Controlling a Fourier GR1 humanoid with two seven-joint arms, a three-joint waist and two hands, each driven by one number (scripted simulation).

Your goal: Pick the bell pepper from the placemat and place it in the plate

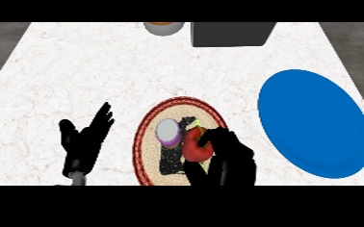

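A red bell pepper [194,145] with a green stem lies on the round, red-rimmed placemat [150,125] at the lower middle. My right hand [229,161] is curled around the pepper from the right, fingers and thumb wrapping its sides and hiding part of it. A blue plate [311,120] sits to the right of the placemat, apart from it. My left hand [85,142] rests open, fingers up, left of the placemat.
A white and purple round object [168,130] sits on the placemat just left of the pepper, above a dark patch. A grey bowl [164,27] and a dark box [231,33] stand at the counter's far edge.
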